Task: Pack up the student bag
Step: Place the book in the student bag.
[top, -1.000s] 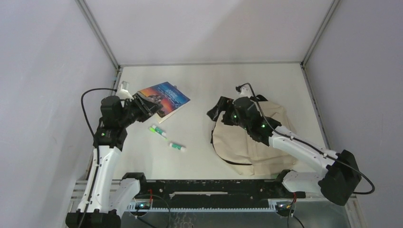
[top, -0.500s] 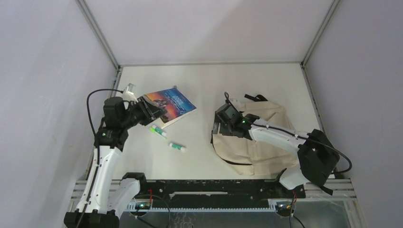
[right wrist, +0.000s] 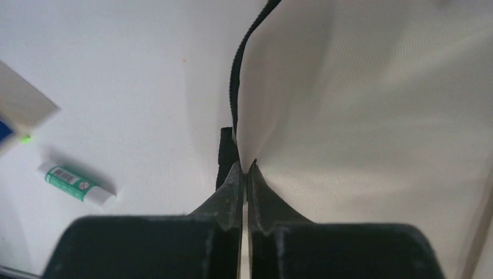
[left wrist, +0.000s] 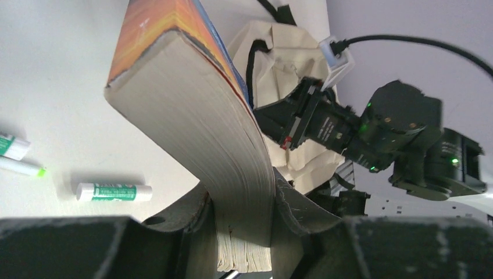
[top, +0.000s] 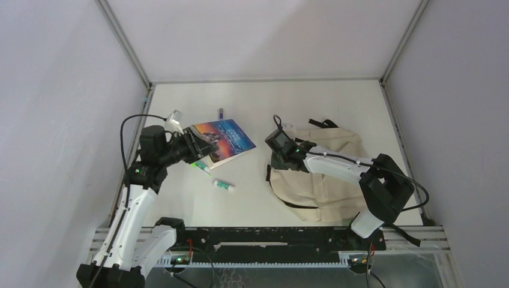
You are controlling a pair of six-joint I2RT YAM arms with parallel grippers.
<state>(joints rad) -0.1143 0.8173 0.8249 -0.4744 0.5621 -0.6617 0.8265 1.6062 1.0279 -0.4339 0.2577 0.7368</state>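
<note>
The student bag (top: 327,174), beige canvas with black trim, lies flat at the right of the table. My right gripper (top: 280,157) is at its left edge. In the right wrist view the gripper (right wrist: 244,167) is shut on the bag's cloth (right wrist: 360,116) right beside the black zip trim (right wrist: 235,87). My left gripper (top: 201,148) is shut on a thick paperback book (top: 227,135) and holds it off the table, left of the bag. The left wrist view shows the book (left wrist: 192,99) bent between the fingers (left wrist: 192,209), with the bag (left wrist: 279,52) beyond it.
A green-and-white glue stick (top: 224,186) and a green highlighter (top: 201,166) lie on the table under and in front of the book. A small pen (top: 221,112) lies behind the book. The enclosure walls stand close on the left and right.
My left gripper has carried the book to the right, toward the bag, uncovering a pen. My right gripper has swung to the bag's left edge and shut on it.
</note>
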